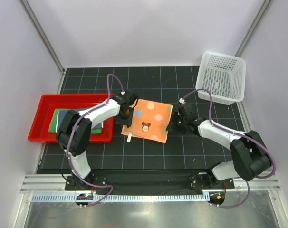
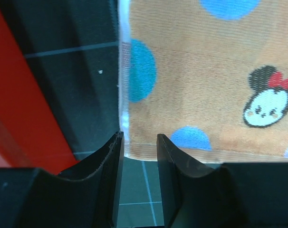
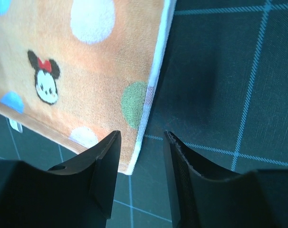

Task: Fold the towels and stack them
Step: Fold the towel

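The orange towel [image 1: 151, 118] with coloured dots and a cartoon mouse lies flat and folded on the dark mat. My left gripper [image 1: 125, 116] hovers at its left side. In the left wrist view this gripper [image 2: 139, 135] is open, and the towel's [image 2: 206, 85] near left corner lies just past its tips. My right gripper [image 1: 175, 124] is at the towel's right edge. It stands open [image 3: 141, 133] over the near right corner of the towel [image 3: 87, 71] and grips nothing. A green towel [image 1: 55, 121] and a dark blue one [image 1: 65, 115] lie stacked in the red tray, partly hidden by my left arm.
The red tray [image 1: 39, 118] sits at the left edge of the mat, its wall [image 2: 20, 109] close beside my left gripper. A white mesh basket [image 1: 221, 76] stands at the back right. White walls enclose the table on three sides.
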You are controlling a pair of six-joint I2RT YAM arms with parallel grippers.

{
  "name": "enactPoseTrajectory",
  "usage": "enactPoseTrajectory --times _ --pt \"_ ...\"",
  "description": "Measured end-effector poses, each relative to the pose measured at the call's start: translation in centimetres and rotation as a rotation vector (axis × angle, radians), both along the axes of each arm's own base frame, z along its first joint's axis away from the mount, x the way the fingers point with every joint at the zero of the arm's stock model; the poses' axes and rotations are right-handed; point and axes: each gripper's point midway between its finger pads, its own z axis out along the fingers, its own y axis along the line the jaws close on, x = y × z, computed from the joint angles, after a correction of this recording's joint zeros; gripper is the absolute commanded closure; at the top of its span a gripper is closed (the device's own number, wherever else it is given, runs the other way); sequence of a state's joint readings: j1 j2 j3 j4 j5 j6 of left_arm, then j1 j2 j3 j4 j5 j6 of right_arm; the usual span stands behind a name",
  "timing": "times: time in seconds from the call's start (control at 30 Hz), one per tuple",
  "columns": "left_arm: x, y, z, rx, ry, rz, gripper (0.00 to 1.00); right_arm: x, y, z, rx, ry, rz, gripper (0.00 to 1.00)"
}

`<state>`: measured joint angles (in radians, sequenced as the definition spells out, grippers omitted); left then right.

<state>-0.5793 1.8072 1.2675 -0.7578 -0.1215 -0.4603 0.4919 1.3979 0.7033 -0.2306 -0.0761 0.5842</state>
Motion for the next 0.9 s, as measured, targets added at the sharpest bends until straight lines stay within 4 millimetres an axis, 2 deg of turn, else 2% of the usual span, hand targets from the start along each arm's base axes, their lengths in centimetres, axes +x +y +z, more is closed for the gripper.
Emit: enactPoseTrajectory --times 0.17,0.37,0.43,0.7,0.77,0.9 --pt "0.0 0.8 -0.3 0.035 0.003 0.04 0.63 0.4 0.3 -0.3 0.044 0.039 -0.131 0.5" --pt "-1.2 1.6 -1.6 0.064 0.041 0.051 0.63 -0.9 1.5 -2.0 0.083 0.083 -0.204 0.51" --pt "-1.6 1.8 -2.0 0.066 0.055 0.053 0.63 -0.9 1.9 -2.0 0.105 0.075 -0.219 0.53" --pt "-2.3 1.6 -2.7 0.046 0.079 0.066 0.69 -1.2 1.9 -2.4 0.134 0.057 -0.241 0.76" --pt "-2.3 1.5 -2.7 0.039 0.081 0.068 0.76 -1.3 1.7 -2.5 0.124 0.055 -0.237 0.78" --pt "-2.4 1.1 -2.7 0.018 0.087 0.065 0.78 -1.2 1.4 -2.7 0.101 0.043 -0.223 0.78"
